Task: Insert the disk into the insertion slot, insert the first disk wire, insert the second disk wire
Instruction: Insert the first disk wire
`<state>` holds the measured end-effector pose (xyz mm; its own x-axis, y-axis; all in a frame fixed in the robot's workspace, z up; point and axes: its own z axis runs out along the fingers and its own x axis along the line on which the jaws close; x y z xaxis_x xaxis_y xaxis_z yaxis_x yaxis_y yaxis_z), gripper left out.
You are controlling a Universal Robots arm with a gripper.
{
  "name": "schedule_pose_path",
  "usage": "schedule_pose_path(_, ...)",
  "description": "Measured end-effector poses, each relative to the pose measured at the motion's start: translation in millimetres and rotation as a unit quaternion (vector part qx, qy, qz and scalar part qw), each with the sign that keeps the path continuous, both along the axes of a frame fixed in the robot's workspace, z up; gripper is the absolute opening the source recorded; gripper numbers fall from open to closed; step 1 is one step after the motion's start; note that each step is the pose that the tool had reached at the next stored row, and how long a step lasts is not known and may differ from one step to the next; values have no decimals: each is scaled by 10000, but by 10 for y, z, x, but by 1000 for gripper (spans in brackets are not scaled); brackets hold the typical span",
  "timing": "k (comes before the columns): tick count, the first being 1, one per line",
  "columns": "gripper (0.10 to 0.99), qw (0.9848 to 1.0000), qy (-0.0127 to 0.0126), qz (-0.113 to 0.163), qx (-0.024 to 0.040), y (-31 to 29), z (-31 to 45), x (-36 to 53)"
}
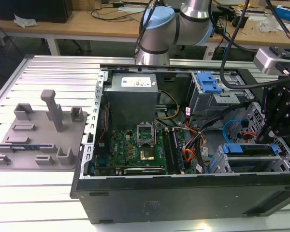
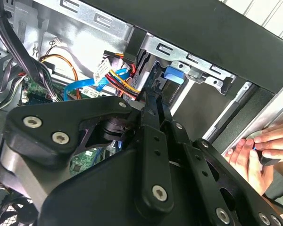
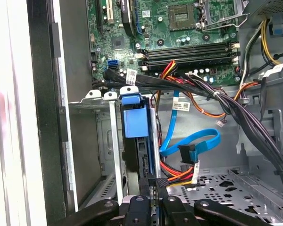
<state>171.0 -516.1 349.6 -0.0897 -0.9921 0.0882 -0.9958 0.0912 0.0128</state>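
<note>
Gripper [image 3: 154, 184], one, mine: clenched on the black plug of one red-yellow wire bundle [image 3: 179, 173]. Disk [image 3: 135, 123], one: blue-framed, on edge inside the grey metal slot [image 3: 114, 141]. Blue flat cable [image 3: 198, 140], one: looped beside the disk, its black plug loose.

An open black computer case [image 1: 183, 198] is lying on the slatted table [image 1: 38, 208]. Inside it, a green motherboard [image 1: 130, 145] is sitting next to a grey power supply [image 1: 133, 94], with orange wires [image 1: 189, 155] curling beside the board. A grey holder plate [image 1: 38, 140] is resting near the table's edge at the exterior view's left.
</note>
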Motion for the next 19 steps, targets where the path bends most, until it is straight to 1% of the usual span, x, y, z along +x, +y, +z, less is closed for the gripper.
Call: schedule_pose_path(19,165,10000,0,0,-1,-29,-48,0)
